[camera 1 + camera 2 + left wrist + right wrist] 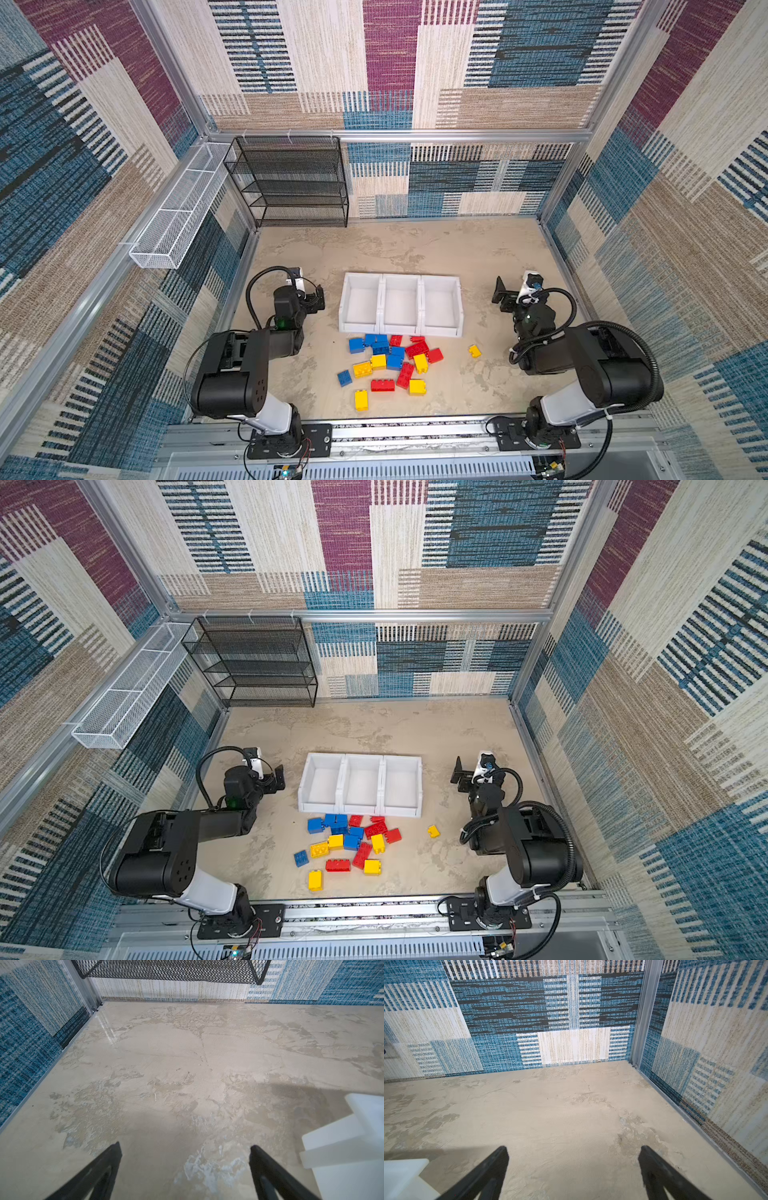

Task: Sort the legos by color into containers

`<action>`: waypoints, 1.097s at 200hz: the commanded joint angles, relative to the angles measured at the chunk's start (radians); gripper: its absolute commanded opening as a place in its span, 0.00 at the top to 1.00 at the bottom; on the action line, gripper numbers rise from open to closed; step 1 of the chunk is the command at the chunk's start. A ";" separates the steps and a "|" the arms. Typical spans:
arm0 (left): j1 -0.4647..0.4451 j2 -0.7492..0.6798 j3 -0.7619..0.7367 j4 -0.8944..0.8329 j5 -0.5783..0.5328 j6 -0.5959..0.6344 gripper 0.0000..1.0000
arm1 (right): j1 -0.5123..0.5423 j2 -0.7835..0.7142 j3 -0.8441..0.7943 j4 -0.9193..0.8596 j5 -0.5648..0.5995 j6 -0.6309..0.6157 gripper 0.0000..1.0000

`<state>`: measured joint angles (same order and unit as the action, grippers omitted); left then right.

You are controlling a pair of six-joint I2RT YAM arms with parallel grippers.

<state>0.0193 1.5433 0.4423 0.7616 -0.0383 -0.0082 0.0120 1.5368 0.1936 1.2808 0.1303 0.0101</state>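
Several blue, red and yellow legos (394,361) (351,842) lie heaped on the beige table just in front of the containers (381,299) (343,779). These are three joined white bins, and all three show only white floors. One yellow lego (474,351) (433,831) sits apart to the right. My left gripper (319,298) (185,1146) hangs open left of the bins, holding nothing. On the bins' right, my right gripper (500,297) (573,1147) is open too, over bare table. A bin corner (353,1136) (402,1169) shows in each wrist view.
A black mesh rack (291,183) stands at the back left against the wall. A long white wire basket (178,212) hangs on the left wall. Patterned walls close in the table on three sides. The arms' mounting rail (415,432) runs along the front.
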 commanded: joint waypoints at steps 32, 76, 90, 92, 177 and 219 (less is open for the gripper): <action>0.001 -0.004 0.001 0.019 0.012 0.014 0.01 | 0.001 0.000 0.001 0.034 -0.007 -0.004 0.00; 0.001 -0.004 0.001 0.021 0.011 0.014 0.01 | 0.001 -0.001 0.001 0.035 -0.007 -0.005 0.00; 0.000 -0.004 0.000 0.021 0.011 0.015 0.02 | 0.000 -0.001 0.001 0.033 -0.008 -0.004 0.00; 0.001 -0.003 0.001 0.022 0.011 0.014 0.02 | 0.000 0.000 0.003 0.031 -0.009 -0.005 0.00; 0.002 0.002 0.009 0.012 0.014 0.014 0.01 | 0.001 0.005 0.009 0.021 -0.011 -0.003 0.00; 0.002 0.003 0.010 0.009 0.014 0.014 0.01 | -0.010 0.005 0.011 0.018 -0.031 0.004 0.00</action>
<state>0.0196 1.5448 0.4488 0.7547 -0.0238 -0.0082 0.0063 1.5414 0.2016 1.2751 0.1177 0.0105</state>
